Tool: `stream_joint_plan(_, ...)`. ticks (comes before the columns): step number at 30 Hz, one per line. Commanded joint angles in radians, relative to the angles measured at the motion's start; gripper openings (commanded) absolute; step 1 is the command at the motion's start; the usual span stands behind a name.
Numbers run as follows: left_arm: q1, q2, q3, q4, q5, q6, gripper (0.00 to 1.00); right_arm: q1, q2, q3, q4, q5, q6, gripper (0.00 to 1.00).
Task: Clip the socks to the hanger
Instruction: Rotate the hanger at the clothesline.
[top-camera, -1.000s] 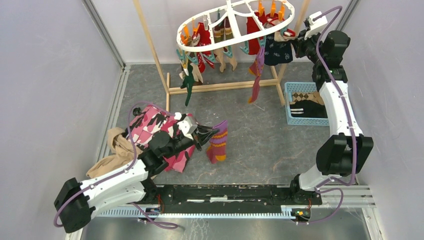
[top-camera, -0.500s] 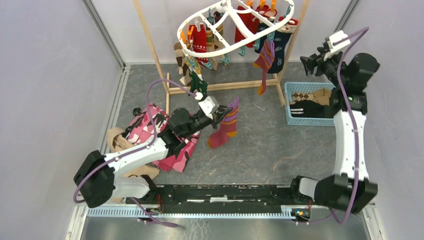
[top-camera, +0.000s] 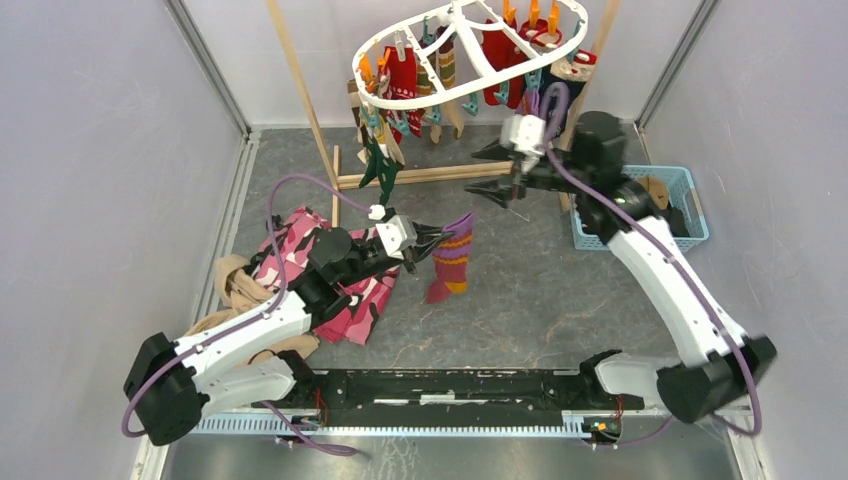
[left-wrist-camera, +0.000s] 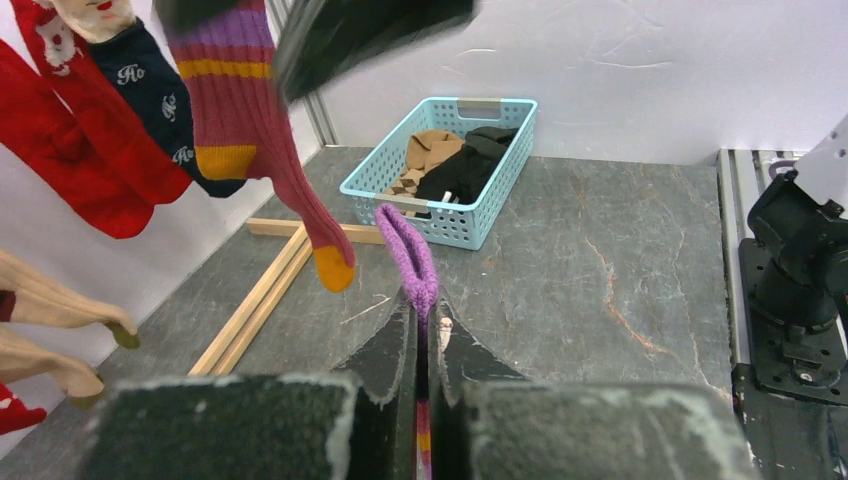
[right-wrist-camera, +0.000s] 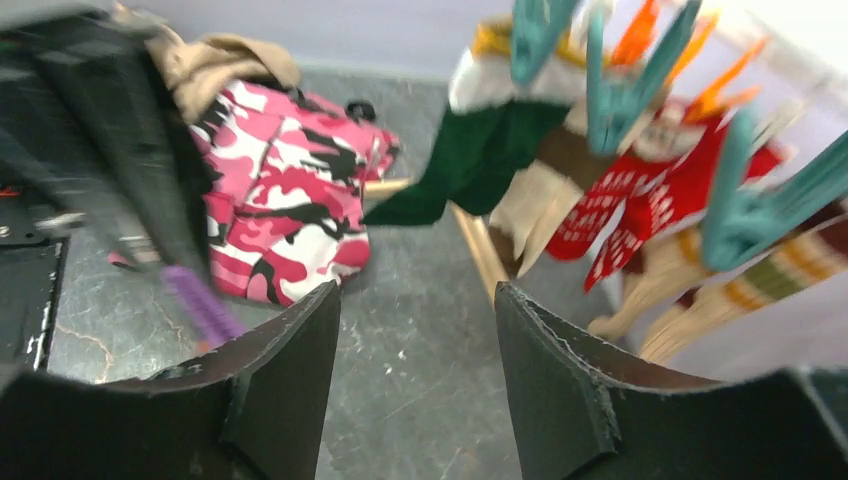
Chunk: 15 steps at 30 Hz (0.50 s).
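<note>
Top external looks down on the hanger (top-camera: 440, 97) from afar; both wrist views, close beneath it, share its socks (left-wrist-camera: 70, 140).

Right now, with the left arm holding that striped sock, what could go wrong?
The left gripper pinches only the striped sock's top edge, so the sock may slip out on the way up. The open right gripper sits close to the crowded hanger and could snag the hanging socks. Both grippers point toward each other and might collide.
</note>
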Motion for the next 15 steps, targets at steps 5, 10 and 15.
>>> stream_joint_plan(5, 0.001, -0.119, -0.06, -0.048, -0.027, -0.009, 0.02, 0.077, 0.099, 0.001, 0.136, 0.516, 0.092, 0.57)
stream_joint_plan(10, 0.001, -0.187, -0.093, -0.061, -0.075, -0.024, 0.02, 0.063, 0.073, -0.018, 0.133, 0.584, 0.071, 0.58)
stream_joint_plan(15, 0.001, -0.241, -0.09, -0.138, -0.155, -0.011, 0.02, 0.034, 0.082, 0.006, 0.131, 0.624, 0.073, 0.59)
